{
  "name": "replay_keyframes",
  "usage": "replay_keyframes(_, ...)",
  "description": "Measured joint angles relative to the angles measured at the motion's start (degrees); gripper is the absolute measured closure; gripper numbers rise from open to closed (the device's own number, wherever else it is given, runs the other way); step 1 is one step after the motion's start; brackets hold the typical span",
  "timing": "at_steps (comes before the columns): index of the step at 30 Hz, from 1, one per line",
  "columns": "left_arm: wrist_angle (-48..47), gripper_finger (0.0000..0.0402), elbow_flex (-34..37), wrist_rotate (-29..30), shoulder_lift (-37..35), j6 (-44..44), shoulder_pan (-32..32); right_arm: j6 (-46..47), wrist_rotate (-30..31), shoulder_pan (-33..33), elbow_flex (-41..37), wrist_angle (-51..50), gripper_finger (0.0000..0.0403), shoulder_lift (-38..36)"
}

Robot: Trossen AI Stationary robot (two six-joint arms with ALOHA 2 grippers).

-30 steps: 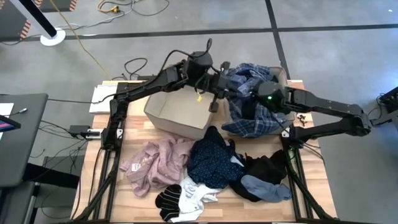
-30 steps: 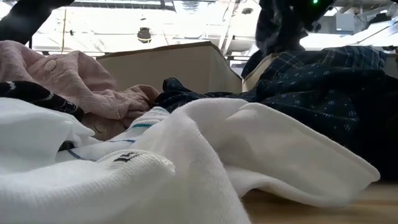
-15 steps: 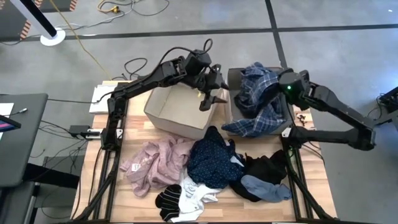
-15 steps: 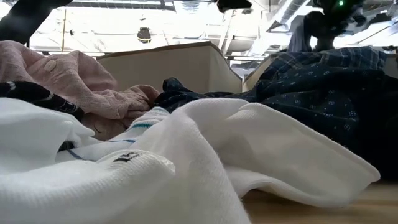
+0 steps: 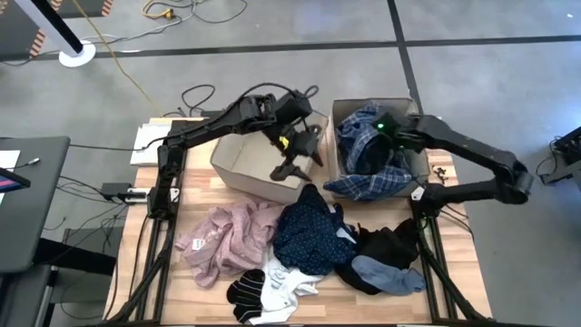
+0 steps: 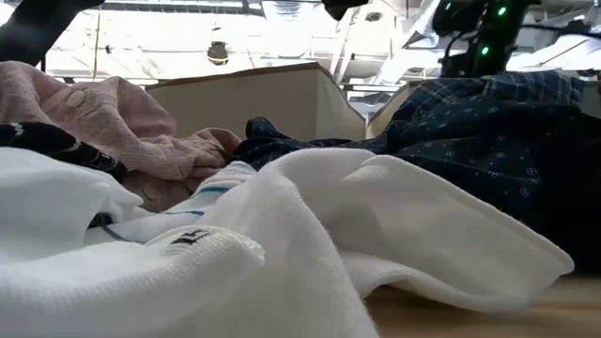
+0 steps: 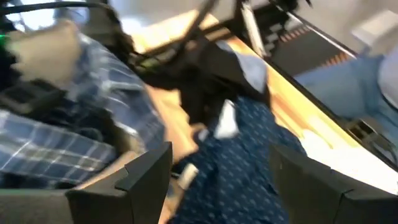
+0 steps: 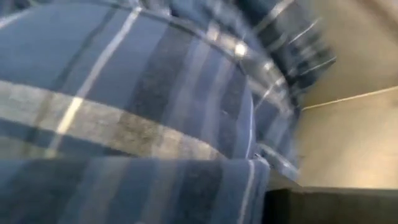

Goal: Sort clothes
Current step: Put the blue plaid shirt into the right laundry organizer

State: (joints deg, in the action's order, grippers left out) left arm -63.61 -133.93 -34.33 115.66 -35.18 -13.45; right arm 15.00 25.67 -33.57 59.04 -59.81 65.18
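The left pincer (image 5: 298, 156) is hanging wide open and empty over the near rim of the left bin (image 5: 243, 169). The right pincer (image 5: 370, 138) is pressing down into the plaid shirt (image 5: 374, 171), which is lying in the right bin (image 5: 407, 109) and spilling over its front wall; whether its jaws are gripping the cloth I cannot tell. The pink top (image 5: 229, 238), a dark blue dotted garment (image 5: 309, 229), black pieces (image 5: 388, 245), a light blue piece (image 5: 390, 275) and striped socks (image 5: 247, 292) are lying heaped on the table (image 5: 195, 204).

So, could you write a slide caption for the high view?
Right gripper lowers plaid shirt into right bin; open left gripper over left bin.
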Motion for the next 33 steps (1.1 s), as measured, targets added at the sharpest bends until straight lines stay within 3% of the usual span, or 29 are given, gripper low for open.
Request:
replay_keyframes(9, 3.1, 0.0152, 12.0, 2.9, 0.0, 0.4, 4.3, -3.3, -6.3, -1.1, -2.1, 3.5, 0.0256, 4.9)
replay_keyframes(14, 13.3, 0.0156, 20.9, 6.2, 0.0, 8.2, 4.8, -5.0, -6.5, -0.3, -1.7, 3.8, 0.0180, 1.7)
replay_keyframes(16, 18.8, 0.0157, 24.0, 10.3, 0.0, 12.0, 4.5, -5.7, -6.5, 0.4, -1.3, 4.1, 0.0162, -0.5)
replay_keyframes(20, 28.9, 0.0157, 28.7, 19.1, 0.0, 15.7, 4.3, -6.1, -6.5, 3.5, -0.3, 6.0, 0.0148, -5.8)
replay_keyframes(25, 38.1, 0.0157, 31.9, 19.4, 0.1, 18.4, 4.4, -6.0, -6.4, 8.9, 0.4, 6.9, 0.0147, -11.9)
replay_keyframes(33, 43.0, 0.0157, 31.8, 19.2, 3.2, 19.6, 4.5, -0.7, -5.8, 15.6, 0.4, 5.0, 0.0147, -17.0)
